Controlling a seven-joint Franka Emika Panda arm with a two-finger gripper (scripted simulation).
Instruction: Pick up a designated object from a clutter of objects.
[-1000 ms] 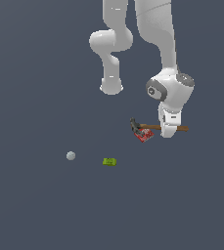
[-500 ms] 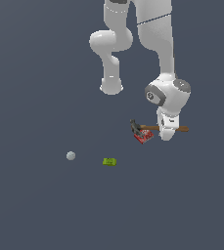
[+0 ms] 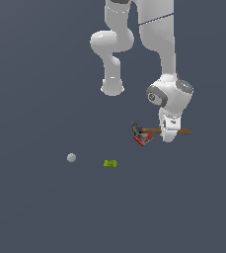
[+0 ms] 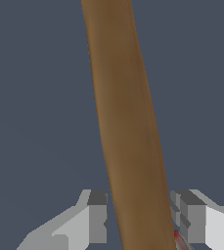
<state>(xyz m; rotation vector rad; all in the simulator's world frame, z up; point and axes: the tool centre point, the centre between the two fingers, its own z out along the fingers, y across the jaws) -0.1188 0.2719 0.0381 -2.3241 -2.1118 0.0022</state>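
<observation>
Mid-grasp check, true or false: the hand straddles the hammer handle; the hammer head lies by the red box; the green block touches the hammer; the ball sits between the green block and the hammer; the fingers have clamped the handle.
1. The hand straddles the hammer handle: true.
2. The hammer head lies by the red box: true.
3. The green block touches the hammer: false, it lies apart.
4. The ball sits between block and hammer: false, it lies beyond the block.
5. The fingers have clamped the handle: false, gaps show on both sides.
</observation>
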